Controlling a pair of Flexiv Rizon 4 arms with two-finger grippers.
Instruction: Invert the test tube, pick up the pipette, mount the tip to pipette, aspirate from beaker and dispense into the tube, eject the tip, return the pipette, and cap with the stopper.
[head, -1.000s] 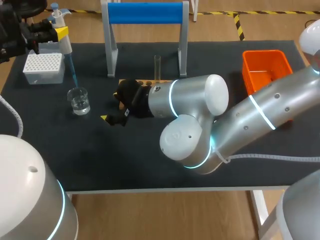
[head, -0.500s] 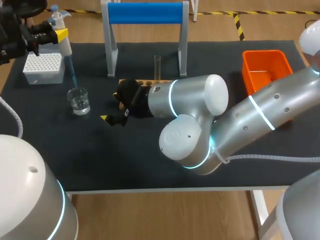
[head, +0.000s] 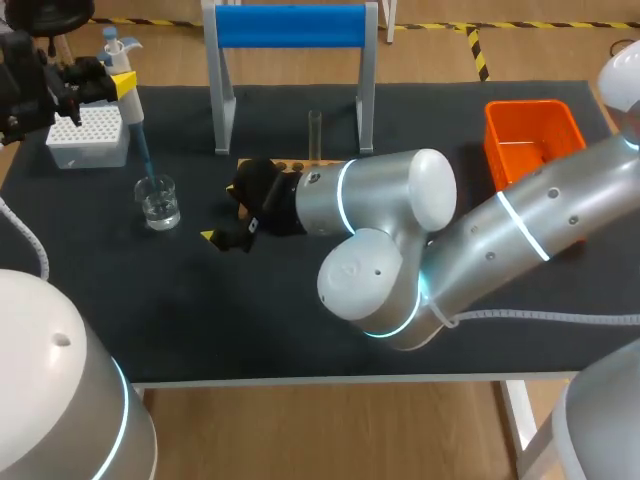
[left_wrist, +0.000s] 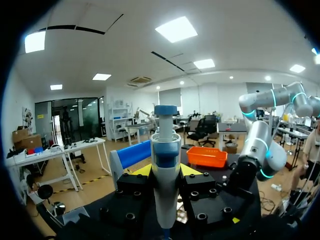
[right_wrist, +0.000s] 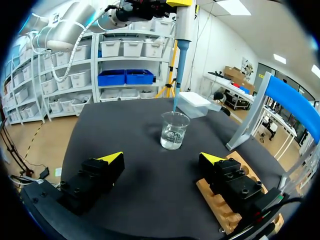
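My left gripper is shut on the white and blue pipette at the table's far left; in the left wrist view the pipette stands upright between the fingers. Its blue tip hangs just over the mouth of the glass beaker, which holds clear liquid. A clear test tube stands upright in the wooden rack. My right gripper is open and empty, low over the mat between the beaker and the rack.
A white tip box sits behind the beaker. A blue-topped frame stand rises at the back middle. An orange bin is at the back right. My right arm's bulky elbow spans the table's middle.
The left gripper has shifted the pipette slightly, bringing its tip down closer to the beaker's mouth. The right arm has stayed still.
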